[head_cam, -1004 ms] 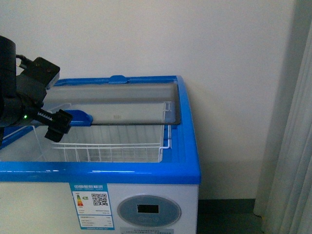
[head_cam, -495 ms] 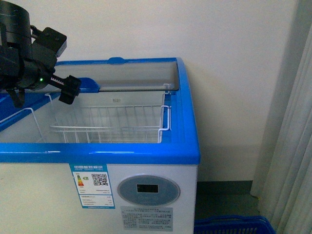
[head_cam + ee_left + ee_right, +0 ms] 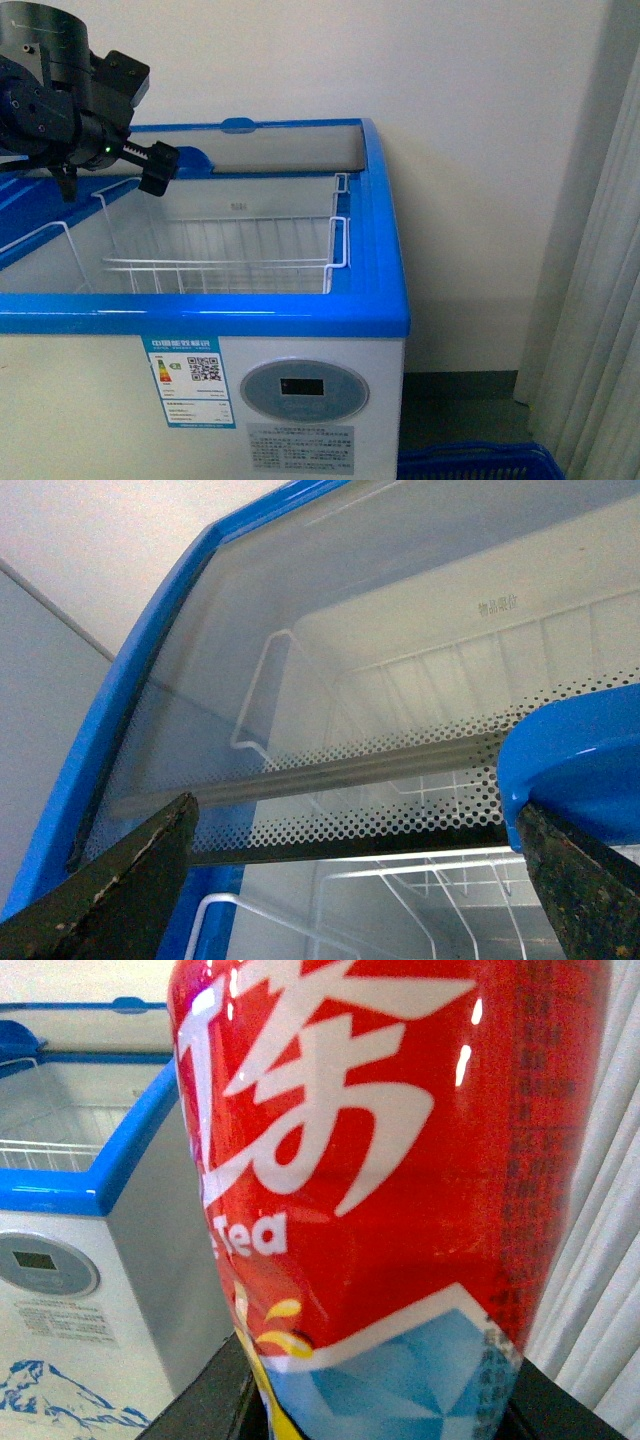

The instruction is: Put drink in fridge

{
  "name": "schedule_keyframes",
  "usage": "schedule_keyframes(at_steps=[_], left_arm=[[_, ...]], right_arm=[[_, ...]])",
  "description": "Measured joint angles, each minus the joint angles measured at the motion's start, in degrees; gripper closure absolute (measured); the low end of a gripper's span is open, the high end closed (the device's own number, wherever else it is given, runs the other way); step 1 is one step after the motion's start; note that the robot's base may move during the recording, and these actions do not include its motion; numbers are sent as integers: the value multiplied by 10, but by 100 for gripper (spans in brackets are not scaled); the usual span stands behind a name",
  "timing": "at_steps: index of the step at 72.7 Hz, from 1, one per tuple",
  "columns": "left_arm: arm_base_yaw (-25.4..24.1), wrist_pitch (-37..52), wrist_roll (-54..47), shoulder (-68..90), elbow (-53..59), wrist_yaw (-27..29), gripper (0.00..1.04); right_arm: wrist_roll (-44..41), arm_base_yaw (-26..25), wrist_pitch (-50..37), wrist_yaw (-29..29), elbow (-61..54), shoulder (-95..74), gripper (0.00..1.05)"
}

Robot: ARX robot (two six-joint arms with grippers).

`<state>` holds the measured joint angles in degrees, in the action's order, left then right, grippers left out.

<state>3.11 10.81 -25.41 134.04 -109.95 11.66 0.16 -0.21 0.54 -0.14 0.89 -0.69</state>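
Observation:
The fridge is a white chest cooler with a blue rim. Its glass lid is slid to the back, and the white wire basket lies open below. My left gripper is open beside the lid's blue handle. In the left wrist view the open gripper hangs over the basket, with the handle against one finger. My right gripper is shut on the drink, whose red label with white characters fills the right wrist view. The fridge stands beyond it. The right gripper is out of the front view.
A blue plastic crate stands on the floor right of the fridge. A pale curtain hangs at the right, and it also shows in the right wrist view. A white wall is behind the fridge.
The glass lid has slid to the back and the opening over the basket has widened. My left gripper has moved back and up with the lid's handle.

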Motion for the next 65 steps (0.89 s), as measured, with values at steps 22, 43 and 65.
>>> schedule_keyframes(at_steps=[22,43,65], left_arm=[[1,-16,14,23,-41,8,8],[1,-14,28,24,-42,10,8],[2,1,40,18,-25,15,8]], right_arm=[[0,0,0,0,0,0,68],[0,0,0,0,0,0,68],[0,0,0,0,0,0,68]])
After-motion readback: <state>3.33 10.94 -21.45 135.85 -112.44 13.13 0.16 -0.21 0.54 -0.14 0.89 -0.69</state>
